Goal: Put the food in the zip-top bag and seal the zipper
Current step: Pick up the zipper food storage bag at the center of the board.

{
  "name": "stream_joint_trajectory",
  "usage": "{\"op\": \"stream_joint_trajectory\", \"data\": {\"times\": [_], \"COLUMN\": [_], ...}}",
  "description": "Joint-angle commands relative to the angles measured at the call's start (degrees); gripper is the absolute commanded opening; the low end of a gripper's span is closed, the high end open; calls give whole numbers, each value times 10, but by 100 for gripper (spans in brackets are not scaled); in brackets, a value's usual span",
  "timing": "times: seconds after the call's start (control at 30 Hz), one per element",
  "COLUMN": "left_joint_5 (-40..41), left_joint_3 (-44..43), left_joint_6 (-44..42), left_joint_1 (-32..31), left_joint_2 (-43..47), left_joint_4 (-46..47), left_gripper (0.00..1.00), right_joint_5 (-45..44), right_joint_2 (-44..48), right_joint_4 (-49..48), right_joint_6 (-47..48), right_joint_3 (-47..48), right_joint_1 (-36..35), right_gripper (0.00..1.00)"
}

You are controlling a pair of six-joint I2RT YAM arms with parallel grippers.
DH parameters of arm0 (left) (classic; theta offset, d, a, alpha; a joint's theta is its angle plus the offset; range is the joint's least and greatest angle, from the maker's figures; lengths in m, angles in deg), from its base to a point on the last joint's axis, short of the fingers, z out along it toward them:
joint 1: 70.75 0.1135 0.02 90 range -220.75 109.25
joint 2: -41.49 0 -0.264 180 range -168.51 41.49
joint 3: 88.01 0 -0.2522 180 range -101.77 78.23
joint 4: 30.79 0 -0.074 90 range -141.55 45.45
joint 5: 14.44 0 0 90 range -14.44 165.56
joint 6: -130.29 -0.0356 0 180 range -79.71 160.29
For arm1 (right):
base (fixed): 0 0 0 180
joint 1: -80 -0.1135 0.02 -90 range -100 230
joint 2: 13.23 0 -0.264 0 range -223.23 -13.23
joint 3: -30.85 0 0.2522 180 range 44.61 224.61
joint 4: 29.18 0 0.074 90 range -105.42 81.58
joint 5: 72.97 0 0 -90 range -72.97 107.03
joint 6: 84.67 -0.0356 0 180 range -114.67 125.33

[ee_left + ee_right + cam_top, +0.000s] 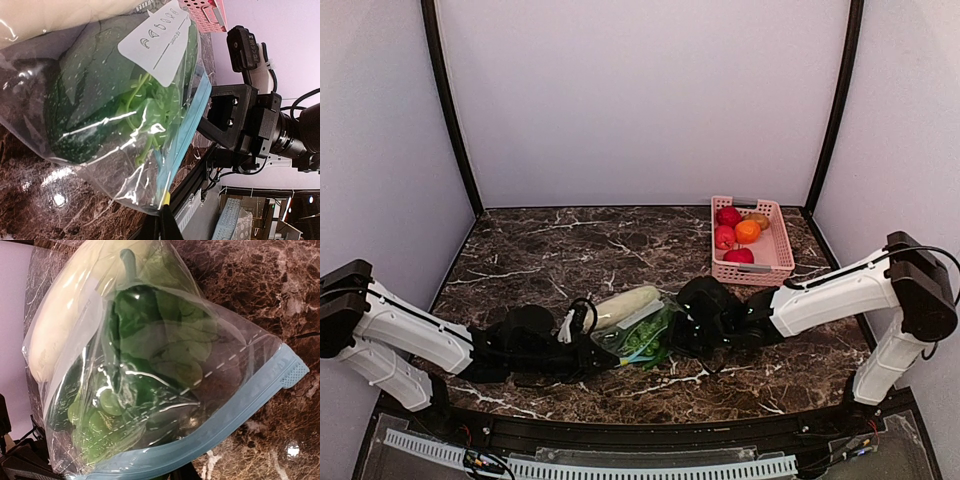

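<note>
The zip-top bag lies on the marble between my two grippers. Its white label patch faces up. Through the plastic I see the dark-green pepper, leafy green and grapes, with the pale gourd along the bag's far side. My left gripper is shut on the bag's corner at one end of the teal zipper. My right gripper holds a green pepper at the bag's mouth; only a dark fingertip shows under the strip.
A pink basket with red and orange fruit stands at the back right. The right arm's wrist and camera sit close beyond the bag's mouth. A black rail runs along the table's near edge.
</note>
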Motion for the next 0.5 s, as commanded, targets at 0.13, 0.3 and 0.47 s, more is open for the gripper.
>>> {"op": "stream_joint_trajectory", "data": {"times": [0.13, 0.3, 0.47], "left_joint_5": [20, 13, 10], "left_joint_3": [-1, -6, -10], "left_joint_6": [6, 6, 4], "left_joint_1": [-7, -7, -7], "left_joint_2": [14, 3, -4], "left_joint_4": [33, 39, 40], "left_gripper": [1, 1, 1], "right_joint_5": [27, 32, 14], "right_joint_2": [35, 70, 102], "right_joint_4": [-13, -7, 29], "right_joint_6": [8, 13, 21], "right_joint_3": [-49, -79, -87], "right_joint_1": [3, -12, -30], "right_gripper": [33, 49, 58]}}
